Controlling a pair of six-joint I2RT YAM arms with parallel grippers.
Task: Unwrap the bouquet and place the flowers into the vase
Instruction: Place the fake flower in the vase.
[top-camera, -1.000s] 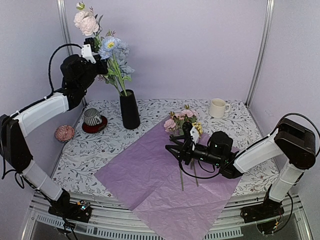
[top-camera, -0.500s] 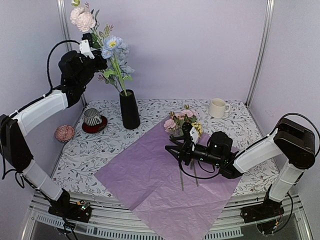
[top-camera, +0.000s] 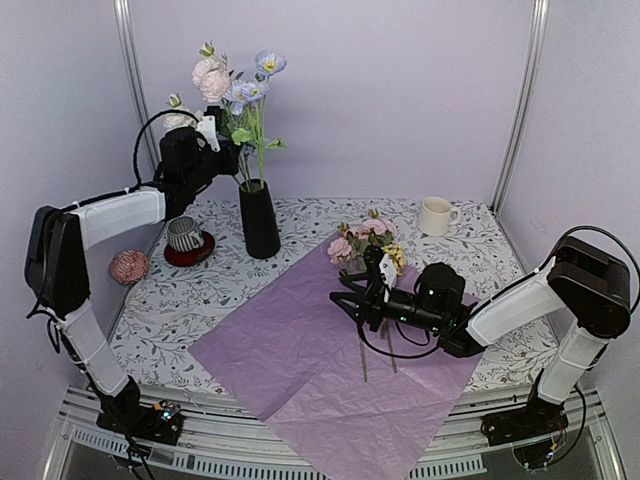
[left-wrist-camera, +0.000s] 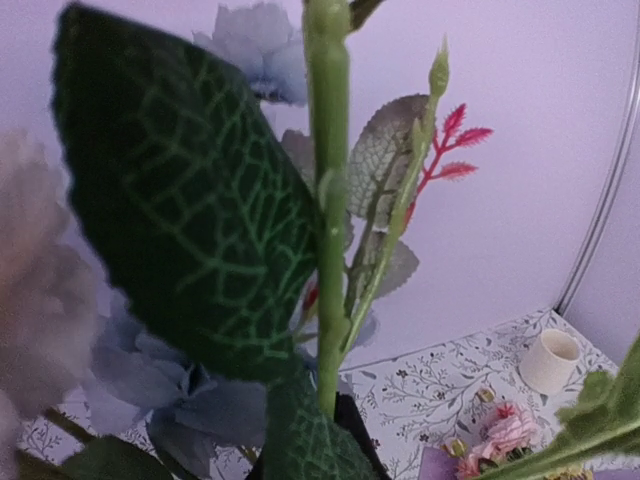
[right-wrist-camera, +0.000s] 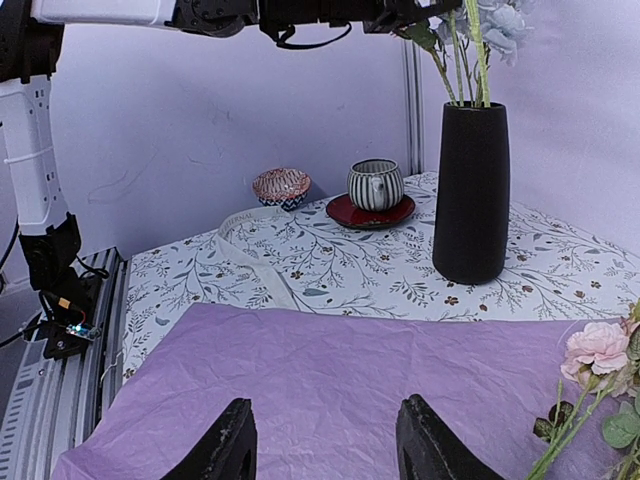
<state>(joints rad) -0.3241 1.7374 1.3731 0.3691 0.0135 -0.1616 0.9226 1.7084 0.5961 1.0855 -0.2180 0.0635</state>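
Note:
The black vase (top-camera: 260, 222) stands at the back left of the table. My left gripper (top-camera: 220, 150) is above it, shut on the green stems of pink and blue flowers (top-camera: 238, 85) that run down into the vase mouth. In the left wrist view a stem (left-wrist-camera: 328, 210) and a leaf fill the frame and the fingers are hidden. The bouquet is unwrapped: its lilac paper (top-camera: 300, 360) lies flat, with more flowers (top-camera: 365, 238) on its far right corner. My right gripper (top-camera: 340, 300) hovers open low over the paper (right-wrist-camera: 350, 370), holding nothing, with the vase (right-wrist-camera: 472, 190) ahead of it.
A striped cup on a red saucer (top-camera: 187, 240) and a small pink bowl (top-camera: 129, 266) sit left of the vase. A cream mug (top-camera: 435, 215) stands at the back right. The cream ribbon (right-wrist-camera: 255, 250) lies on the tablecloth beyond the paper.
My left gripper has come down and to the right with the flowers, which now stand more upright over the vase. The right arm has not moved.

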